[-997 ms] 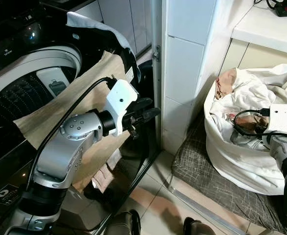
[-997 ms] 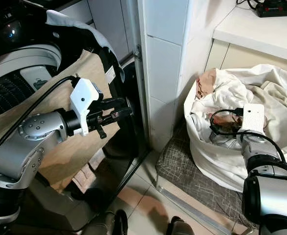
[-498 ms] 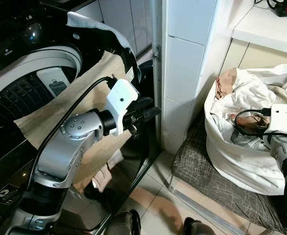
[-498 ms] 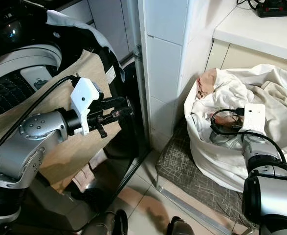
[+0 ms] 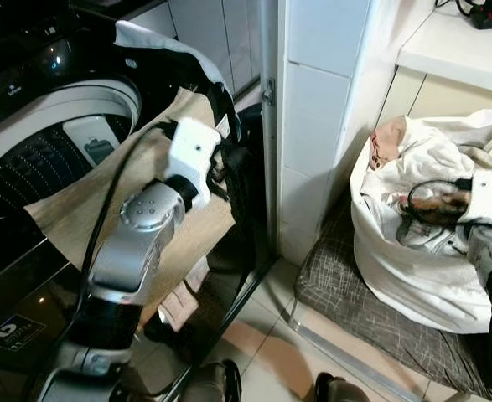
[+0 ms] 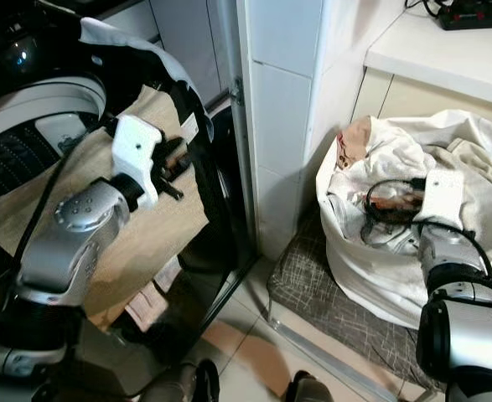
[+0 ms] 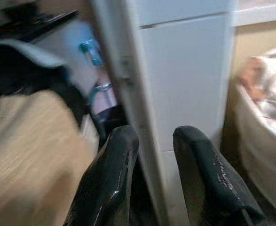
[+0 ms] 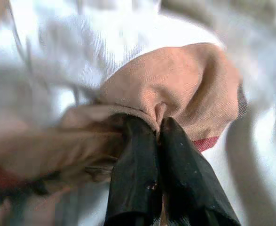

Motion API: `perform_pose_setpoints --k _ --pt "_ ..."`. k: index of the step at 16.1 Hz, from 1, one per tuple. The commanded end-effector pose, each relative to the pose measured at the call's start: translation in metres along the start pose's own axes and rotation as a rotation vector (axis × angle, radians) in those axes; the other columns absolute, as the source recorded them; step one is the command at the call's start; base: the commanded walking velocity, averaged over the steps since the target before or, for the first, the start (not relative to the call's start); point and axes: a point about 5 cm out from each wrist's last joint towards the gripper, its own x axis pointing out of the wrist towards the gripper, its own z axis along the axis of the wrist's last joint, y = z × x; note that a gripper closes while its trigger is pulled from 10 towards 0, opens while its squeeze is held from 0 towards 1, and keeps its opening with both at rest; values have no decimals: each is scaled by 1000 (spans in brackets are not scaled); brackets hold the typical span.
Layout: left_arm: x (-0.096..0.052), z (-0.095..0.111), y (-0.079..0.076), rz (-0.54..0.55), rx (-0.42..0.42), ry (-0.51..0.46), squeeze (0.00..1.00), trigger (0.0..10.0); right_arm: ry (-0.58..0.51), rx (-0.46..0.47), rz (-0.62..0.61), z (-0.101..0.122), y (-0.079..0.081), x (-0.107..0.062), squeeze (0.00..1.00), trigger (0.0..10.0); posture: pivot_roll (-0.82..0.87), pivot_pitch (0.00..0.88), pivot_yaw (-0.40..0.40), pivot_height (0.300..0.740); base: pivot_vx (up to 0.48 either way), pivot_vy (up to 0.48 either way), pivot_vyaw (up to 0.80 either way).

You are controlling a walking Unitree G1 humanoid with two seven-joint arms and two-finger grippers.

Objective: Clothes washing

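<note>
The right pincer (image 8: pixel 159 136) was clamped on a tan garment (image 8: pixel 185 89) inside the white laundry bag (image 5: pixel 413 276). The left pincer (image 7: pixel 152 141), narrowly parted, was held beside the beige cloth (image 5: pixel 86 201) draped over the washing machine (image 5: pixel 53 109).

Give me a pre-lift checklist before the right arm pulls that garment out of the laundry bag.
1. Right gripper shut on the tan garment: ok.
2. Only one item pinched: cannot tell; white clothes crowd it.
3. Laundry bag upright on the mat: ok.
4. Washer opening free: not ok; beige cloth drapes over the rim.
5. Left gripper holding nothing, clear of the bag: ok.
</note>
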Motion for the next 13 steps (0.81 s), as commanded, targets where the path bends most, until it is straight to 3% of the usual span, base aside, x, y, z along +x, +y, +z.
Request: perform_pose_setpoints --k 1,3,8,10,11,13 --pt "0 -3 5 30 -19 22 0 10000 -92 40 -13 22 -5 0 0 0 27 48 113 740 0 0 0" --pt "3 -3 -3 -34 -74 8 0 10000 -276 45 15 57 -7 -8 0 0 -13 11 109 740 0 0 0" --pt "6 -2 -11 -47 -41 -15 0 10000 -448 58 186 96 1 -43 0 0 -41 0 94 740 0 0 0" --pt "9 -2 -6 39 8 -16 0 10000 -563 139 312 123 7 -79 0 0 -54 0 115 740 0 0 0" --pt "9 -2 -6 39 8 -16 0 10000 -563 139 312 123 7 -79 0 0 -54 0 115 740 0 0 0" --pt "13 3 -6 49 20 -55 0 10000 -702 257 339 159 1 -103 0 0 -60 0 123 740 0 0 0"
